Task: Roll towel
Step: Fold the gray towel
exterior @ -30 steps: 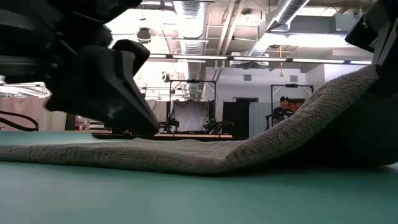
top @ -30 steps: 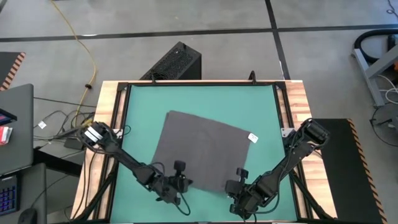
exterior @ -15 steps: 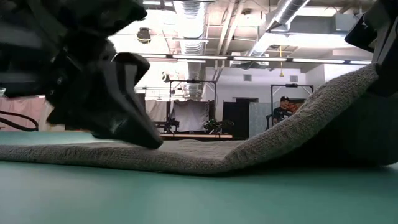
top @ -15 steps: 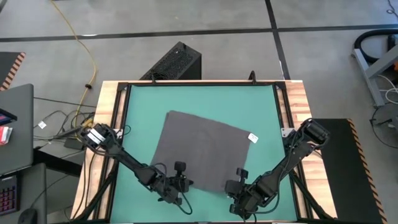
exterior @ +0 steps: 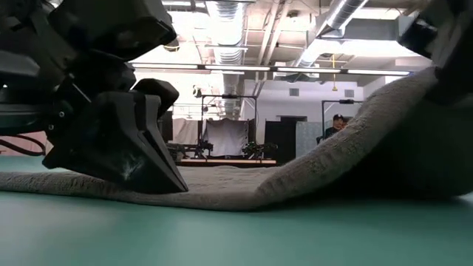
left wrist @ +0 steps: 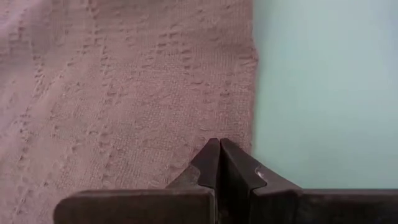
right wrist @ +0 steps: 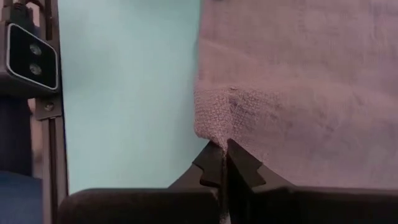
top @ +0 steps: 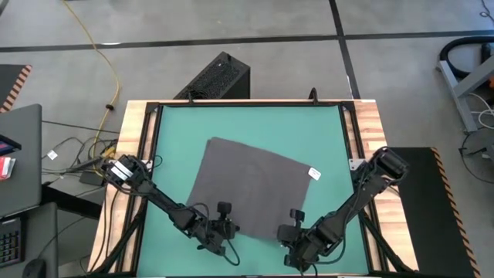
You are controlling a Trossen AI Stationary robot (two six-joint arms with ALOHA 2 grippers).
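Towel [top: 251, 185] flat, skewed, mid green counter [top: 177, 131]; near right corner pinched by right tool [right wrist: 225, 149], raised higher than second ago. Left tool [left wrist: 219, 149] pressed together on middle of near edge, dropped lower onto cloth

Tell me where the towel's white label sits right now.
In the high view the white label sits at the towel's right-hand corner, toward the table's right rail, up-table from the right gripper.

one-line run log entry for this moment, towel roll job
stage: gripping near edge | left gripper: shut on towel edge, low on green table | right gripper: shut on towel corner, lifted | roll: not started
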